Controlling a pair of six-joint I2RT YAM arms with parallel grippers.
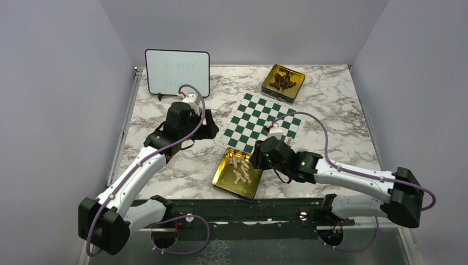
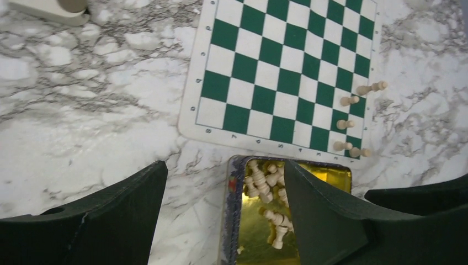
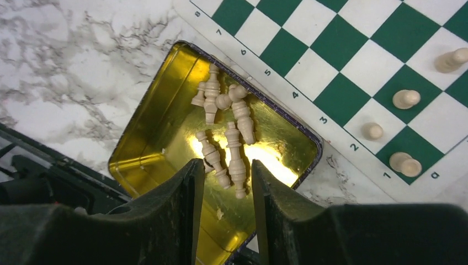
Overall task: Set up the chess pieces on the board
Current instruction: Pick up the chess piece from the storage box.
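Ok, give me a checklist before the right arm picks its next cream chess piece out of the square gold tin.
1. Right gripper over the square gold tin: ok.
2. Lying cream chess pieces between its fingers: not yet.
3. Firm grip on one piece: not yet.
4. Left gripper open and empty: ok.
5. Free squares on the green-and-white checked board: ok.
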